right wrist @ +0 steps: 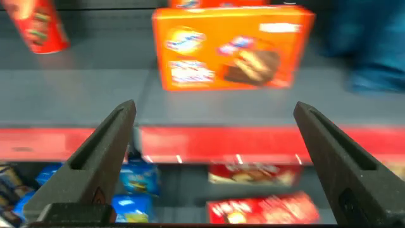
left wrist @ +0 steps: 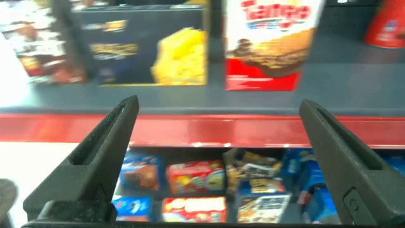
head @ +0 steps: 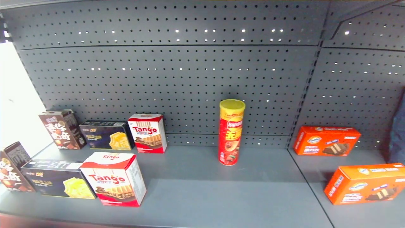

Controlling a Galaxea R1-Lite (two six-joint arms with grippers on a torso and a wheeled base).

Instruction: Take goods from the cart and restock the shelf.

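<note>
Restocking, apparently between items. Upright on the shelf point(head: 196, 190): chip can point(head: 231, 132), wafer boxes point(head: 115, 179) to its left, orange boxes point(head: 326, 140) to its right. Spread wide and empty before the shelf edge: left gripper point(left wrist: 218, 104) left of the can, right gripper point(right wrist: 213, 106) right of it. Next, likely: back to the cart for another pack.

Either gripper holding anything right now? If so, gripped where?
Nothing is held. The left gripper and the right gripper are both open and empty.
</note>
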